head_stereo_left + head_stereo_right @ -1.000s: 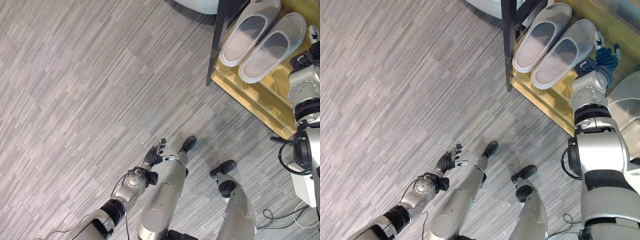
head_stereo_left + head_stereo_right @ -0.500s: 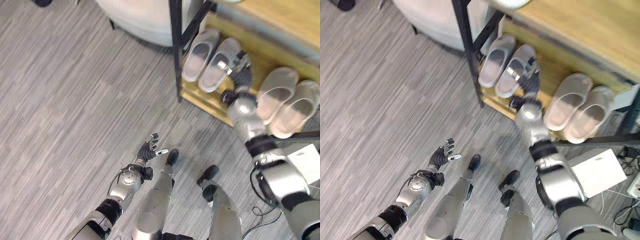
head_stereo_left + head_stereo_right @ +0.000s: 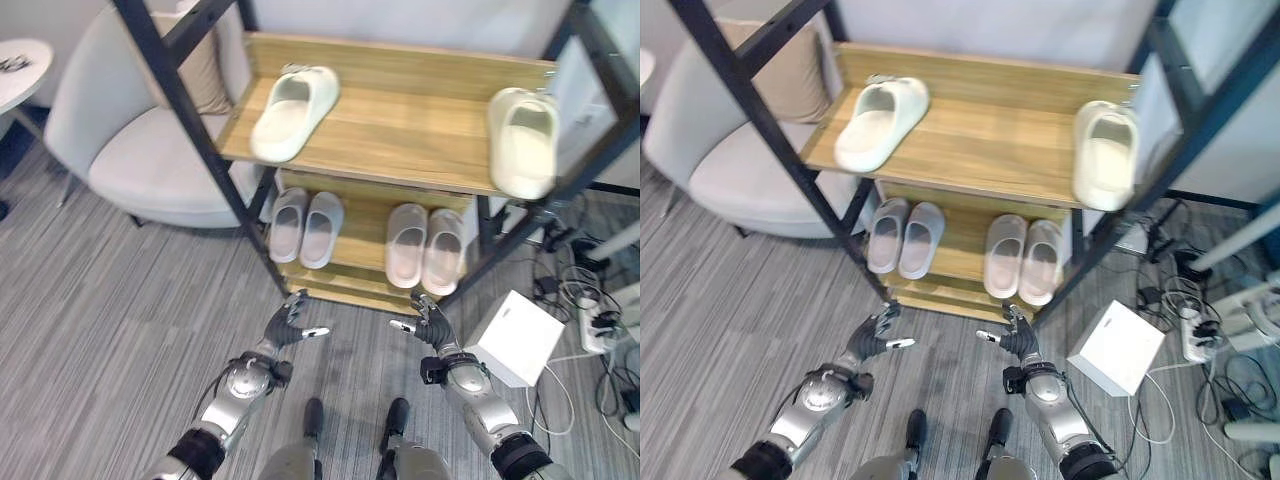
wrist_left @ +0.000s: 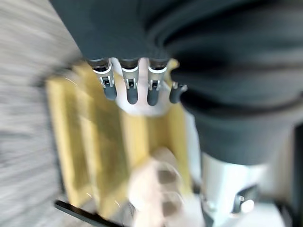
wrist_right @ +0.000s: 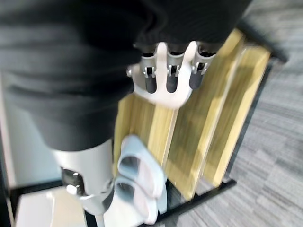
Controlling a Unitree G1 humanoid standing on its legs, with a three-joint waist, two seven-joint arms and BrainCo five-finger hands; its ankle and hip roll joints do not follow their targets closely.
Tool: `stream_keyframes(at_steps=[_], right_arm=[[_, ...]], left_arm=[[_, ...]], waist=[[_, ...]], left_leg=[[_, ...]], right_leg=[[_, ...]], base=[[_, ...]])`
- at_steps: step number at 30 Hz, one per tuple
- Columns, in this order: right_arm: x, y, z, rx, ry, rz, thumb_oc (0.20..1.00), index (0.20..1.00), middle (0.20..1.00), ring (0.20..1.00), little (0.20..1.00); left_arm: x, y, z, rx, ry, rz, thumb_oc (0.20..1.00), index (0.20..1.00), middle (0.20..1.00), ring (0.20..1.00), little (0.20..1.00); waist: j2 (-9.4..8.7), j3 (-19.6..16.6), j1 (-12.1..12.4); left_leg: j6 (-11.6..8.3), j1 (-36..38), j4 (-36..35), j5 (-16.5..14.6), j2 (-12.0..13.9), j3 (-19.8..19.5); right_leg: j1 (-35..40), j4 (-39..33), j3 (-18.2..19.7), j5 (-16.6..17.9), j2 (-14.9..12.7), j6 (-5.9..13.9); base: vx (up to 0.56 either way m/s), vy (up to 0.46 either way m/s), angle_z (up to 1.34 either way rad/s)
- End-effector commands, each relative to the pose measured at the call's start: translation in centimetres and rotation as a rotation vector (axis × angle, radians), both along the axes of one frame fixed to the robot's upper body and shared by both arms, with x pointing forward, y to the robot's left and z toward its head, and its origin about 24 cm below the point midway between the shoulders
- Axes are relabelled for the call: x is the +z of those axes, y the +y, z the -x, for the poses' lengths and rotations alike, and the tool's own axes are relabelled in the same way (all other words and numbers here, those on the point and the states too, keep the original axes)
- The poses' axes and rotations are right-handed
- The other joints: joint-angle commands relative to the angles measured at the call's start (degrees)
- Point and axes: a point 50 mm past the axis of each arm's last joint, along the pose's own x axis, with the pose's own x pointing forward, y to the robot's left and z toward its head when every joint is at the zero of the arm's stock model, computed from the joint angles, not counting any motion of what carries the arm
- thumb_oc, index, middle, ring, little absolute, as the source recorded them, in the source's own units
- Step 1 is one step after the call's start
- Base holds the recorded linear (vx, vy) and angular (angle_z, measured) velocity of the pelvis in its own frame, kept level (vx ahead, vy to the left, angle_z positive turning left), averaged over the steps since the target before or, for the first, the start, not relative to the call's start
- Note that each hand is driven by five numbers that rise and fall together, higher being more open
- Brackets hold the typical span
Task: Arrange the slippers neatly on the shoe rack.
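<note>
Left hand (image 3: 292, 325) spread, empty, well above floor. Shoe rack (image 3: 400, 120): left cream slipper (image 3: 293, 110) angled on top shelf, right cream slipper (image 3: 523, 138) well apart at right edge; two grey pairs below. Right hand (image 3: 428, 324) spread, empty. Slippers likely light, soft foam; best pinched at strap or side.

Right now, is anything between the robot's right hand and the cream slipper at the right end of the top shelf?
Nothing visible blocks it. The right hand hangs open, low before the rack; the cream slipper lies at the wooden top shelf's right edge.
</note>
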Motion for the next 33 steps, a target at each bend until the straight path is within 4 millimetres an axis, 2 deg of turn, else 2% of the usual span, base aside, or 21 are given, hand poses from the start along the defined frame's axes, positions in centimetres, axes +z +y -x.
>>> stream_keyframes(at_steps=[1, 2, 5, 7, 9, 10, 12, 13, 15, 19, 23, 24, 25, 29, 30, 31, 33], right_arm=[[1.2, -1.0, -1.0, 0.001, -0.049, -0.029, 1.000, 1.000, 1.000, 1.000, 1.000], [1.0, -1.5, -0.7, -0.004, -0.037, -0.025, 1.000, 1.000, 1.000, 1.000, 1.000], [0.1, -2.5, 0.2, -0.025, 0.000, -0.017, 1.000, 1.000, 1.000, 1.000, 1.000], [-0.4, -2.5, 0.6, -0.028, 0.020, -0.012, 1.000, 1.000, 1.000, 1.000, 1.000], [-0.7, -2.4, 0.9, -0.024, 0.032, -0.014, 1.000, 1.000, 1.000, 1.000, 1.000], [-0.9, -2.2, 1.1, -0.011, 0.041, -0.013, 1.000, 1.000, 1.000, 1.000, 1.000], [-0.9, -2.2, 1.1, -0.011, 0.041, -0.013, 1.000, 1.000, 1.000, 1.000, 1.000], [-0.9, -1.9, 1.3, 0.004, 0.037, -0.022, 1.000, 1.000, 1.000, 1.000, 1.000], [-0.8, -1.5, 1.3, 0.021, 0.030, -0.023, 1.000, 1.000, 1.000, 1.000, 1.000], [-0.6, -1.4, 1.0, 0.033, 0.010, -0.011, 1.000, 1.000, 1.000, 1.000, 1.000], [-0.3, -1.7, 1.1, 0.025, -0.026, -0.007, 1.000, 1.000, 1.000, 1.000, 1.000], [-0.3, -2.0, 1.4, 0.024, -0.031, 0.006, 1.000, 1.000, 1.000, 1.000, 1.000], [-0.3, -2.0, 1.3, 0.023, -0.031, 0.005, 1.000, 1.000, 1.000, 1.000, 1.000], [-0.3, -2.7, 2.2, 0.026, -0.034, 0.006, 1.000, 1.000, 1.000, 1.000, 1.000], [-0.3, -2.7, 2.2, 0.025, -0.034, 0.004, 1.000, 1.000, 1.000, 1.000, 1.000], [-0.2, -3.0, 2.7, 0.031, -0.033, 0.000, 1.000, 1.000, 1.000, 1.000, 1.000], [-0.1, -3.1, 2.9, 0.035, -0.037, -0.005, 1.000, 1.000, 1.000, 1.000, 1.000]], left_arm=[[2.4, -2.8, -1.1, -0.236, -0.116, -0.074, 1.000, 1.000, 1.000, 1.000, 1.000], [3.6, -3.6, -1.0, -0.308, -0.165, -0.073, 1.000, 1.000, 1.000, 1.000, 1.000], [9.4, -6.2, -0.7, -0.528, -0.383, -0.018, 1.000, 1.000, 1.000, 1.000, 1.000], [12.5, -6.7, -0.5, -0.568, -0.478, 0.064, 1.000, 1.000, 1.000, 1.000, 1.000], [15.7, -7.0, -0.8, -0.568, -0.596, 0.135, 1.000, 1.000, 1.000, 1.000, 1.000], [18.6, -6.9, -1.1, -0.541, -0.709, 0.182, 1.000, 1.000, 1.000, 1.000, 1.000], [18.6, -6.9, -1.1, -0.540, -0.710, 0.182, 1.000, 1.000, 1.000, 1.000, 1.000], [21.4, -6.3, -1.3, -0.486, -0.845, 0.188, 1.000, 1.000, 1.000, 1.000, 1.000], [23.8, -5.2, -1.9, -0.390, -0.982, 0.147, 1.000, 1.000, 1.000, 1.000, 1.000], [27.1, -2.3, -4.0, -0.096, -1.233, -0.141, 1.000, 1.000, 1.000, 1.000, 1.000], [29.3, 1.4, -6.0, 0.164, -1.427, -0.656, 1.000, 1.000, 1.000, 1.000, 1.000], [29.5, 3.5, -7.0, 0.261, -1.424, -0.886, 1.000, 1.000, 1.000, 1.000, 1.000], [29.5, 3.5, -7.0, 0.261, -1.426, -0.887, 1.000, 1.000, 1.000, 1.000, 1.000], [30.3, 6.5, -8.6, 0.339, -1.369, -1.270, 1.000, 1.000, 1.000, 1.000, 1.000], [30.3, 6.4, -8.6, 0.337, -1.371, -1.271, 1.000, 1.000, 1.000, 1.000, 1.000], [30.6, 7.5, -9.1, 0.358, -1.343, -1.420, 1.000, 1.000, 1.000, 1.000, 1.000], [30.7, 8.0, -9.5, 0.364, -1.315, -1.481, 1.000, 1.000, 1.000, 1.000, 1.000]], waist=[[0.75, 0.7, -0.3], [0.92, 0.6, -0.6], [1.39, -0.2, -1.3], [1.42, -0.6, -1.4], [1.44, -1.3, -1.6], [1.37, -1.8, -1.7], [1.37, -1.7, -1.7], [1.29, -2.2, -1.7], [1.22, -2.8, -1.7], [1.30, -3.5, -1.8], [1.57, -3.9, -2.4], [1.80, -3.9, -3.0], [1.73, -3.9, -3.0], [1.92, -3.7, -4.2], [1.83, -3.7, -4.0], [1.80, -3.5, -4.7], [1.70, -3.4, -4.9]], left_leg=[[1.15, 3.8, -0.4, -11.2, -0.6, 2.4], [1.15, 4.1, -0.4, -11.4, -0.6, 2.7], [1.13, 4.9, -0.4, -11.8, -0.5, 3.3], [1.10, 5.4, -0.4, -12.1, -0.4, 3.6], [1.03, 5.9, -0.4, -12.2, -0.3, 3.8], [0.93, 6.4, -0.4, -12.4, -0.2, 4.0], [0.92, 6.4, -0.4, -12.4, -0.2, 4.0], [0.81, 6.8, -0.4, -12.5, 0.0, 4.1], [0.68, 7.3, -0.4, -12.6, 0.2, 4.2], [0.45, 7.8, -0.4, -12.6, 0.5, 5.0], [0.30, 7.8, -0.4, -12.8, 0.7, 5.9], [0.37, 7.6, -0.4, -12.9, 0.8, 6.4], [0.37, 7.6, -0.4, -12.9, 0.8, 6.4], [0.50, 7.2, -0.4, -13.1, 0.7, 7.0], [0.51, 7.1, -0.4, -13.1, 0.7, 7.1], [0.57, 6.8, -0.4, -13.2, 0.7, 7.4], [0.61, 6.6, -0.4, -13.3, 0.7, 7.6]], right_leg=[[7.8, 0.1, 1.5, -11.9, -0.7, 4.22], [7.9, 0.1, 1.7, -11.9, -0.7, 4.28], [8.1, 0.1, 2.2, -12.0, -0.8, 4.61], [8.5, 0.1, 2.5, -12.1, -0.8, 4.67], [8.9, 0.1, 2.7, -12.2, -0.7, 4.67], [9.3, 0.1, 2.8, -12.4, -0.5, 4.63], [9.4, 0.1, 2.8, -12.4, -0.5, 4.63], [9.7, 0.1, 2.8, -12.6, -0.4, 4.55], [10.1, 0.1, 3.0, -12.7, -0.3, 4.49], [10.2, 0.1, 3.5, -12.8, 0.0, 4.46], [9.7, 0.1, 4.1, -12.5, 0.2, 4.75], [9.4, 0.1, 4.4, -12.2, 0.2, 5.06], [9.3, 0.1, 4.4, -12.2, 0.2, 5.06], [8.3, 0.1, 5.2, -11.6, 0.2, 5.56], [8.2, 0.1, 5.2, -11.6, 0.1, 5.56], [7.6, 0.1, 5.6, -11.4, 0.2, 5.80], [7.3, 0.1, 5.7, -11.3, 0.2, 5.95]], base=[[0.01, -0.031, -0.34], [0.01, -0.034, -0.32], [0.03, -0.042, -0.23], [0.04, -0.041, -0.13], [0.05, -0.043, -0.04], [0.03, -0.037, 0.01], [0.00, 0.000, 0.00], [0.02, -0.045, 0.00], [0.03, -0.046, 0.01], [0.01, -0.016, 0.00], [0.02, 0.001, -0.08], [0.02, 0.017, -0.19], [0.02, 0.024, -0.17], [0.01, 0.018, -0.04], [0.02, 0.033, -0.13], [0.02, 0.032, -0.13], [0.02, 0.032, -0.07]])
